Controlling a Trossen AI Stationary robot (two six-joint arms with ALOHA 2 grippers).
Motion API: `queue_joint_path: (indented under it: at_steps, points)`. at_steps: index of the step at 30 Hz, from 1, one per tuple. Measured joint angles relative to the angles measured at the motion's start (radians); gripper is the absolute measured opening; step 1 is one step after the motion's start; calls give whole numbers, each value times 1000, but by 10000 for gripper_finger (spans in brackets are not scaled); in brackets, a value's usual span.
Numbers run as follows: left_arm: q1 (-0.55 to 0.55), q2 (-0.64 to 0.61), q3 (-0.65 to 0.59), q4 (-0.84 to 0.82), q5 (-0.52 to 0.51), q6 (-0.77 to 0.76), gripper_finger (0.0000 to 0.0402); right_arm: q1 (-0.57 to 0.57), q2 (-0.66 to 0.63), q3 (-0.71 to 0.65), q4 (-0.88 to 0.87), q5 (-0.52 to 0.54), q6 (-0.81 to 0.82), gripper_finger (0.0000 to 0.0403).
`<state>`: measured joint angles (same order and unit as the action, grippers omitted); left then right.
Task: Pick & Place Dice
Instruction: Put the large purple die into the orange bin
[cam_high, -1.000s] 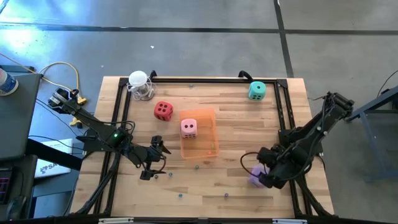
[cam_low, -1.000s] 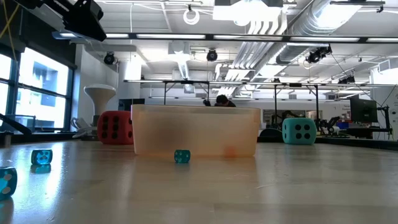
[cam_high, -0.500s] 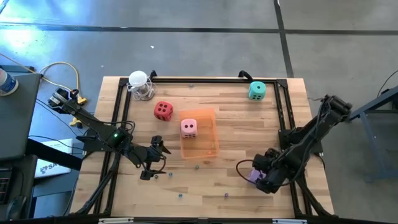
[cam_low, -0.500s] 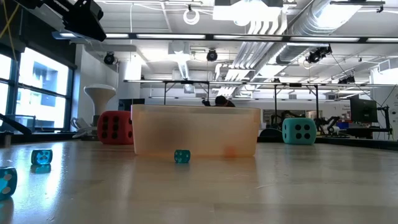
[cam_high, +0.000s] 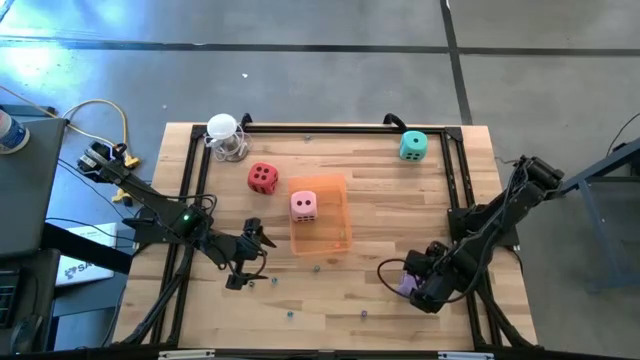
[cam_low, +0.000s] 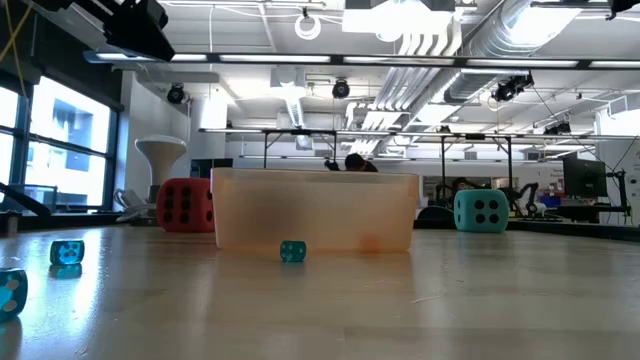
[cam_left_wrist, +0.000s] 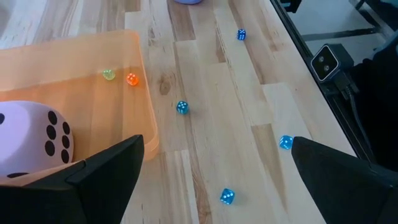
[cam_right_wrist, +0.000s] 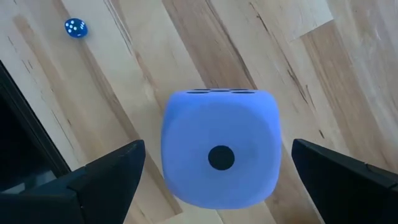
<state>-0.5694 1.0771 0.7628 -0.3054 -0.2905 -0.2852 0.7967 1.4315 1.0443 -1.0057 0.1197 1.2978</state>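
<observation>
- Dice are sitting at four spots on the wooden table (cam_high: 380, 200); as cubes, none of them is showing a long axis, so only the faces tell which way each is turned.
- Nearest the front edge, at the right, the purple die (cam_right_wrist: 219, 155) is resting flat on the boards, its single-pip face turned toward the right wrist camera and a row of pips showing along its far edge.
- Right gripper (cam_high: 413, 286) is hovering directly over that die, its two dark fingers (cam_right_wrist: 93, 180) spread wide on either side of the cube, clear of it and gripping nothing; from overhead only a sliver of purple is peeking out beside the gripper.
- Left gripper (cam_high: 245, 262) is waiting over the front left of the table, its fingers also standing wide apart and empty, just beside the tray's near corner.
- Tiny blue dice (cam_left_wrist: 181, 107) are lying scattered on the wood near the front.
- Translucent orange tray (cam_high: 335, 235) is lying flat at mid-table, holding the pink die (cam_high: 304, 205) in its far part, with two pips facing up and a six-pip side facing the left wrist camera.
- Red die (cam_high: 263, 177) is standing just beyond the tray's far left corner, close to it, four pips up.
- Farthest back, the teal die (cam_high: 413, 146) is sitting near the far right corner, well apart from the rest, four pips up.
</observation>
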Motion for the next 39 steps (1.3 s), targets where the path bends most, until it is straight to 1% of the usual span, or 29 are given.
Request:
queue_joint_path:
  at_steps: [10,16,20,24,31,39]
  points:
    - [0,0,0,-1,0,0,399,0,0,0,-3,9,-22,398]
    - [0,0,0,-1,0,0,399,1,0,0,-3,-17,-27,398]
    - [0,0,0,-1,0,0,399,2,28,2,-3,-29,-23,398]
    - [0,0,0,-1,-13,0,399,2,70,2,-2,-75,-48,398]
    - [0,0,0,-1,-26,1,399,-3,94,2,6,-69,-69,398]
    - [0,0,0,-1,-26,0,399,-40,99,2,14,-77,-69,398]
